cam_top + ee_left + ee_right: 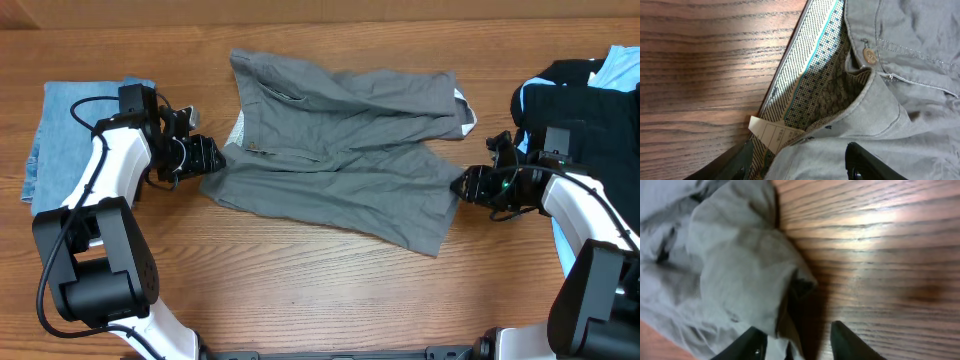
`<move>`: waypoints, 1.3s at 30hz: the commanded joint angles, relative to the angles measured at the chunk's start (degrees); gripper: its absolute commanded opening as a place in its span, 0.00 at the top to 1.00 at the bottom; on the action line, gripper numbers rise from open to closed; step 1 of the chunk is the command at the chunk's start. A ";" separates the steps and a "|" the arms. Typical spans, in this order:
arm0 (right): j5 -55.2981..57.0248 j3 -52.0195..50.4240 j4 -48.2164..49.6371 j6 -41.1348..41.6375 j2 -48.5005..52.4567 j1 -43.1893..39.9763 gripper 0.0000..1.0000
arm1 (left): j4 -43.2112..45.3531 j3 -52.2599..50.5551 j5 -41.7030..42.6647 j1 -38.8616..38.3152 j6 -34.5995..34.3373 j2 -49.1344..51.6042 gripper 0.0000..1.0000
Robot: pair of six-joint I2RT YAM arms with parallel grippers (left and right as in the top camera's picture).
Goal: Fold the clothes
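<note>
The clothes here are mainly a pair of grey shorts spread flat mid-table, waistband to the left and leg hems to the right. My left gripper is at the waistband's left end. In the left wrist view its jaws stand apart astride the waistband edge of the shorts, beside the patterned lining and a paper tag. My right gripper is at the right leg hem. In the right wrist view its jaws are apart with the hem corner of the shorts between them.
A folded denim-blue garment lies at the far left under my left arm. A heap of black cloth with a light blue piece sits at the far right. Bare wooden tabletop runs along the front.
</note>
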 commanded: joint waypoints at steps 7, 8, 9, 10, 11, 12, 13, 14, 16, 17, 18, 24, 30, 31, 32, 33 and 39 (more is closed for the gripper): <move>-1.38 -1.57 2.78 2.36 -0.68 -0.02 0.72 | 0.46 0.85 0.87 0.46 0.24 -0.09 0.37; -1.38 -1.60 2.80 2.36 -0.66 -0.02 0.58 | 0.52 0.85 0.87 0.46 0.24 -0.09 0.37; -1.38 -1.60 2.82 2.36 -0.66 -0.02 0.55 | 0.52 0.85 0.87 0.46 0.22 -0.09 0.37; -1.38 -1.60 2.82 2.36 -0.66 -0.02 0.48 | 0.55 0.85 0.87 0.46 0.22 -0.09 0.37; -1.62 -1.66 3.13 2.36 -0.66 -0.02 0.42 | 0.57 0.85 0.87 0.46 0.22 -0.09 0.37; -3.80 -2.12 4.85 2.36 -0.66 -0.02 0.39 | 0.61 0.85 0.87 0.46 0.22 -0.09 0.37; -4.46 -2.36 5.77 2.36 -0.66 -0.02 0.39 | 0.61 0.85 0.87 0.44 0.22 -0.09 0.37; -4.85 -2.62 6.56 2.36 -0.66 -0.02 0.39 | 0.59 0.85 0.90 0.46 0.22 -0.09 0.37; -4.83 -3.17 7.72 2.36 -0.66 -0.02 0.39 | 0.61 0.85 0.87 0.46 0.22 -0.09 0.37; -4.85 -3.41 8.04 2.36 -0.66 -0.02 0.39 | 0.66 0.85 0.87 0.46 0.22 -0.09 0.37; -5.01 -3.82 8.70 2.47 -0.66 -0.02 0.41 | 0.72 0.85 0.87 0.46 0.22 -0.09 0.37; -6.99 -5.38 11.61 3.85 -0.66 -0.02 0.74 | 0.83 0.85 0.87 0.46 0.22 -0.09 0.38; -6.97 -5.38 11.54 3.85 -0.68 -0.11 0.96 | 0.55 1.29 3.37 0.57 0.20 -0.09 0.27; -6.97 -5.33 11.34 3.85 -0.68 -0.35 0.96 | -0.11 2.10 5.44 1.07 0.20 -0.09 0.20; -6.99 -5.27 11.13 3.87 -0.70 -0.83 0.96 | -0.46 2.80 7.85 1.73 0.22 -0.09 0.15; -7.02 -5.25 10.95 4.15 -0.72 -1.60 0.96 | -0.17 3.02 10.97 2.78 0.28 -0.09 0.07; -9.22 -5.25 10.49 5.35 -0.72 -4.28 0.96 | -0.98 2.99 10.93 4.42 4.85 2.71 0.00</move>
